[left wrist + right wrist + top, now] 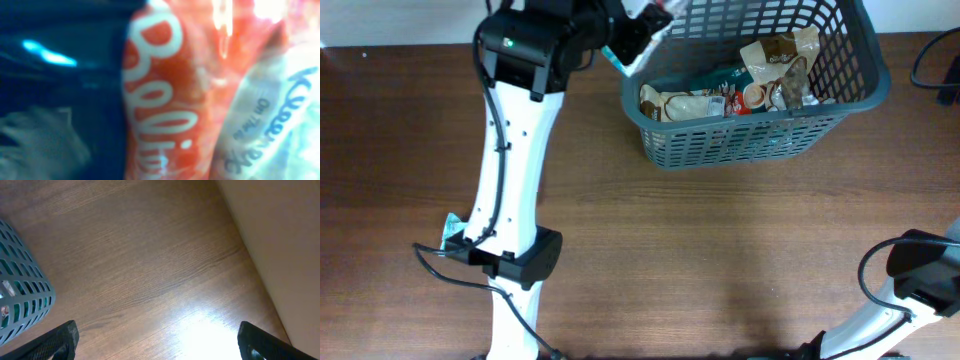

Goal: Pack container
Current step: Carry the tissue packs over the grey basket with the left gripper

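Dark brown wood grain runs across the table [720,230], and the basket [760,135] sits at its far right side, well away from both arm bases. It is already partly loaded with a jumble of packets [720,95] lying against its near wall.

The left gripper [638,30] hangs over the basket's left corner. Its jaws stand only narrowly apart and look clamped on a red packet [170,100] with white lettering. A white tissue pack [260,125] presses against that packet; I cannot tell whether it is in the grip too or just beside it. The right gripper [157,342] hovers high over bare table well away from the basket, jaws spread wide and holding nothing.

The basket looks like stiff moulded plastic, light for its bulk, so I judge it would slide on the smooth wood if nudged. Its thick rim is the sound place to pinch it, as the thin lattice bars would probably flex. The packets look like soft, glossy film, likely slippery and easily crushed, so a hold across the flat middle suits them better than a sealed edge.
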Controlling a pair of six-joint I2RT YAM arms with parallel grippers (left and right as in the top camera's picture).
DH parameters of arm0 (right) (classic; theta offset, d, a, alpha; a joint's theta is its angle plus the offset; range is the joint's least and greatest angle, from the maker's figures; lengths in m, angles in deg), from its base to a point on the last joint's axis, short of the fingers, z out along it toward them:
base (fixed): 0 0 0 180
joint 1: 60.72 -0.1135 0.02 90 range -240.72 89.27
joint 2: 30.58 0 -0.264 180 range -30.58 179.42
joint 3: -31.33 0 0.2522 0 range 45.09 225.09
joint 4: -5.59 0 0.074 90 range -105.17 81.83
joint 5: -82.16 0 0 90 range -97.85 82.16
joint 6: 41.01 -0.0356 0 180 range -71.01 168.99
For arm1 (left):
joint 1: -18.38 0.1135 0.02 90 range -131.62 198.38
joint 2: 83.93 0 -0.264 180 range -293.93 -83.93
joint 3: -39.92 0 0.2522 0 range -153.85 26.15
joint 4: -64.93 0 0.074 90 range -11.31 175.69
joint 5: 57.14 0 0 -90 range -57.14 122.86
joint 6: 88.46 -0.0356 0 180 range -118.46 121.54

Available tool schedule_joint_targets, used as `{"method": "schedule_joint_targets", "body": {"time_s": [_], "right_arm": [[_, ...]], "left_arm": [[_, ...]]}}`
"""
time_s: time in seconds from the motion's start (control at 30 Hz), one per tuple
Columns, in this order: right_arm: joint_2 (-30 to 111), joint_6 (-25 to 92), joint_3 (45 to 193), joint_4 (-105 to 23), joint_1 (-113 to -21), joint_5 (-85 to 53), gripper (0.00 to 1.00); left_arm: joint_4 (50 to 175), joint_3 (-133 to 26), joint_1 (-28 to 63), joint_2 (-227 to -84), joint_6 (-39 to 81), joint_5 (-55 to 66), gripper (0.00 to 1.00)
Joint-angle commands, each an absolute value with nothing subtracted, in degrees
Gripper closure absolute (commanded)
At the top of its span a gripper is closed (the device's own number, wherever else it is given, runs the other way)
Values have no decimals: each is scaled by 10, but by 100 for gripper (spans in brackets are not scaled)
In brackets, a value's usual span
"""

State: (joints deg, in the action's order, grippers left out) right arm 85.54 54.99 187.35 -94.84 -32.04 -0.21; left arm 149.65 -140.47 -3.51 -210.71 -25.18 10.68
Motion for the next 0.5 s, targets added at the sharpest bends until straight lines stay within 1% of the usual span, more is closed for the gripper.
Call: {"method": "schedule_joint_targets", "body": {"time_s": [0.0, 0.47], "right_arm": [[851, 547, 1875, -947, -318, 3, 1], [851, 547, 1875, -947, -318, 3, 1]], "left_arm": [[1489, -1416, -43, -2088, -266, 81, 98], [1493, -1416, -49, -2157, -264, 34, 98]]}}
